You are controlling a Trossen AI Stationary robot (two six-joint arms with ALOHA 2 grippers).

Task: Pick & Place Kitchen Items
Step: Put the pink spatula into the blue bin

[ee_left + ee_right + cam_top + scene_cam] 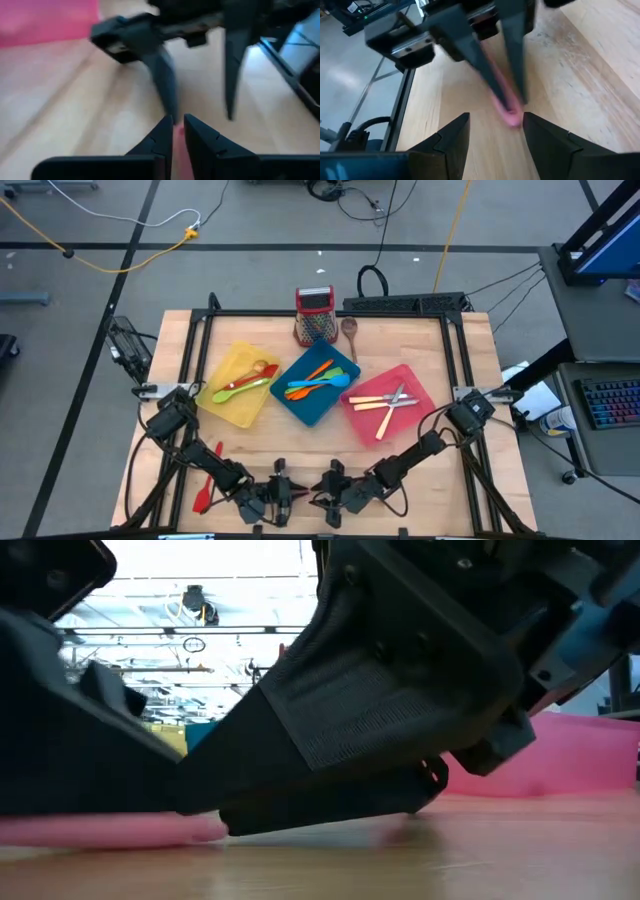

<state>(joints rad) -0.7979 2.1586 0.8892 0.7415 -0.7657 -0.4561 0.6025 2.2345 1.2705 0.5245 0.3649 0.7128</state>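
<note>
From overhead I see both arms low at the six o'clock edge of the worktop [420,350], the left end effector [283,498] and the right end effector [328,498] nose to nose. Up at twelve o'clock the yellow tray [238,385], teal tray [318,385] and pink tray [390,405] carry utensils; a red spatula [206,478] lies loose at seven o'clock beside the left arm.

Low view: dark arm parts fill my picture, with a pink utensil [110,830] held in the left gripper's fingers just above the wood.

Left wrist: my own fingers [200,135] are nearly closed, a sliver of pink pinched between them, and the right end effector faces them, spread wide.

Right wrist: these fingers [545,140] stand wide apart, holding nothing. Straight ahead the left end effector grips the pink utensil's handle, its rounded end pointing at me, just above the wood.
</note>
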